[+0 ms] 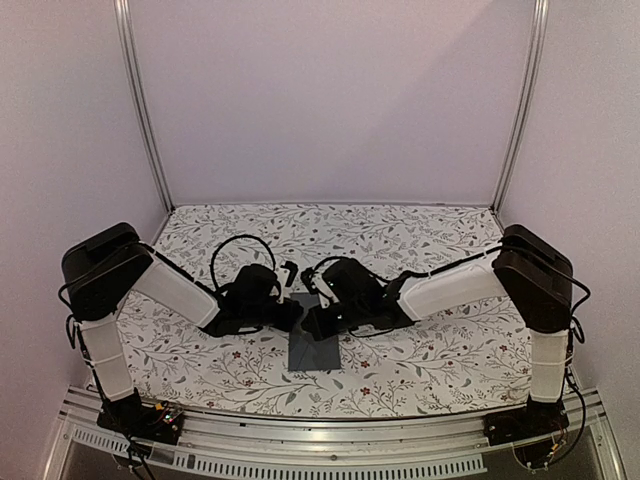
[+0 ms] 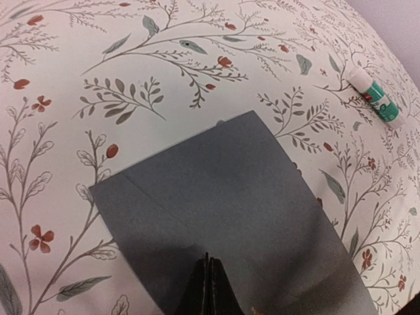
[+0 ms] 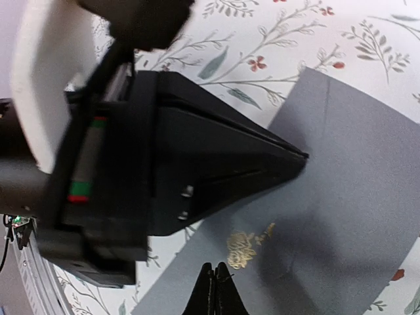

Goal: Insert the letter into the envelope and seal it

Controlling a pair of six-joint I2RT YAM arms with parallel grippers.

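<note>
The dark slate-grey envelope (image 1: 316, 350) lies flat on the floral cloth, between the two arms. In the left wrist view the envelope (image 2: 223, 190) fills the middle, and my left gripper (image 2: 209, 261) is shut with its tips down on the grey paper. In the right wrist view my right gripper (image 3: 215, 269) is also shut, low over the envelope (image 3: 354, 177) beside a gold emblem (image 3: 244, 248). The left gripper (image 3: 302, 157) points at the paper just ahead of it. From above, both grippers (image 1: 298, 318) (image 1: 311, 325) meet over the envelope's far end. The letter shows in no view.
A small teal-and-white glue tube (image 2: 375, 98) lies on the cloth beyond the envelope to the right. The floral tablecloth (image 1: 420, 350) covers the whole table. Metal frame posts (image 1: 140, 110) and white walls close in the back and sides.
</note>
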